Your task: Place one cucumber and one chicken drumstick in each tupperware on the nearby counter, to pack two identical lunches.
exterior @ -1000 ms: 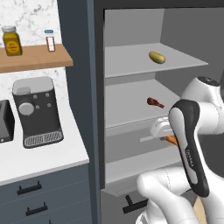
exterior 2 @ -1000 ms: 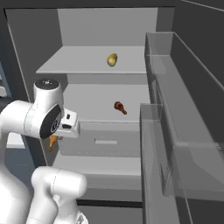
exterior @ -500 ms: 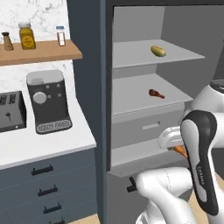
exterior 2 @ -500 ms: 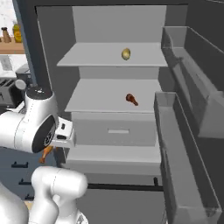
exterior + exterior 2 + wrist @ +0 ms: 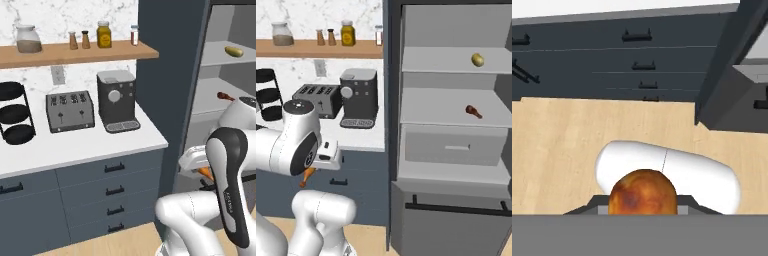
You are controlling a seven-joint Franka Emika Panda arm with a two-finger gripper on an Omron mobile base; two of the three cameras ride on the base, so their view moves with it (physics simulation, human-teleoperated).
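My gripper [image 5: 202, 170] [image 5: 309, 173] is shut on an orange-brown chicken drumstick [image 5: 643, 194], held low beside my body over the wooden floor. Its orange tip pokes out below the hand [image 5: 307, 176]. A darker red-brown chicken drumstick [image 5: 473, 111] [image 5: 224, 96] lies on the middle shelf of the open fridge. The yellowish oval cucumber [image 5: 477, 60] [image 5: 233, 51] sits on the shelf above it. The tupperware is out of view.
The white counter [image 5: 75, 150] carries a toaster [image 5: 70, 111], a coffee machine [image 5: 117, 107] and a black tiered stand [image 5: 14, 112]. A wooden shelf [image 5: 75, 51] with jars hangs above. Dark drawers [image 5: 637, 55] run below the counter. The fridge has a grey drawer [image 5: 456, 146].
The base has driven back and turned left, so the fridge slid right in both base views and the counter with the toaster came in. The drumstick stays in my grip.
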